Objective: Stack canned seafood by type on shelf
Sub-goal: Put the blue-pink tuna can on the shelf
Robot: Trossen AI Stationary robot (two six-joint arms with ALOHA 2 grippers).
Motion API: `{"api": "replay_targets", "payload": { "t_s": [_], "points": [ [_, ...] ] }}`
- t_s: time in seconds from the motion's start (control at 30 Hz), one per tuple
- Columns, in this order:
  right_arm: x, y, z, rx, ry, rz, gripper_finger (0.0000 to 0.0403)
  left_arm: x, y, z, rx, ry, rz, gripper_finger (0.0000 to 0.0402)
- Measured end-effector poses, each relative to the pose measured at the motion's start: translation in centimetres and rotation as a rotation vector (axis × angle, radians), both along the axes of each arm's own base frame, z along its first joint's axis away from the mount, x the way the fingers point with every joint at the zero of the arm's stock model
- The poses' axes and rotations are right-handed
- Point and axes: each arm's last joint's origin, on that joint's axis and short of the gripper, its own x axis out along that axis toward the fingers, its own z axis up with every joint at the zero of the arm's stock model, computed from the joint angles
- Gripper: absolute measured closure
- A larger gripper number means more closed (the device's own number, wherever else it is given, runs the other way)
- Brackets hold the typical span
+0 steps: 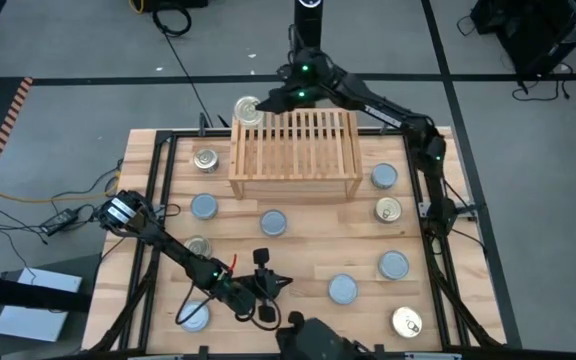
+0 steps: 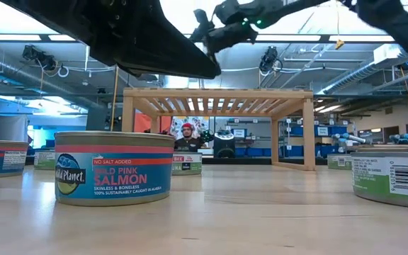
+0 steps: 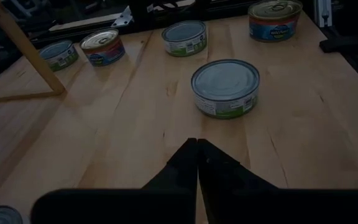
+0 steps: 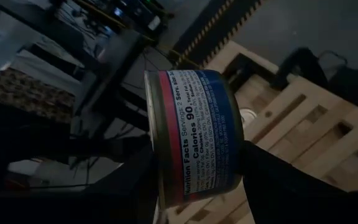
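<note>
Shelf (image 1: 294, 152) top bare; right gripper (image 1: 258, 108) jaws grip gold-lid tin (image 1: 249, 110) at shelf's far-left corner. Approx. ten tins round shelf on tabletop (image 1: 308, 250). Left gripper (image 1: 273, 283) jaws closed, empty.

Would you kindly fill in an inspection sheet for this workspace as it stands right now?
Surface: wooden tabletop, framed by dark rails.
Job's things: shelf stands at the far side, nothing resting on its slats; ten tins lie scattered on the table, several of them salmon tins.
Clutter: nothing seen.
Grippers: right gripper holds a gold-lidded tin above the shelf's far left corner; left gripper shut, empty, low over the near table.
Cables: black leads on the floor left of the table.
Surroundings: grey floor; workshop benches and a person behind.
</note>
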Motion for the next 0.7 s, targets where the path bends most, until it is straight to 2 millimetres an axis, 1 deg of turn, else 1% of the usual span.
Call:
{"api": "replay_targets", "payload": {
  "t_s": [0.13,0.3,0.57,0.7],
  "points": [
    [0.9,-0.9,-1.6,0.035,0.029,-0.001,0.0206,-0.1,0.0,-0.1,0.003,0.007,-0.001,0.0383],
    [1.5,-1.4,-3.5,0.069,0.072,-0.003,0.0206,-0.1,0.0,-0.1,0.001,0.009,0.0,0.0383],
    [0.7,-1.8,-4.1,0.094,0.151,-0.05,0.0203,-0.2,-0.2,-0.1,-0.005,0.006,-0.001,0.0383],
    [0.5,-1.9,-4.4,0.092,0.182,-0.072,0.0197,-0.3,0.1,-0.1,-0.001,-0.014,0.092,0.0383]
  ]
}}
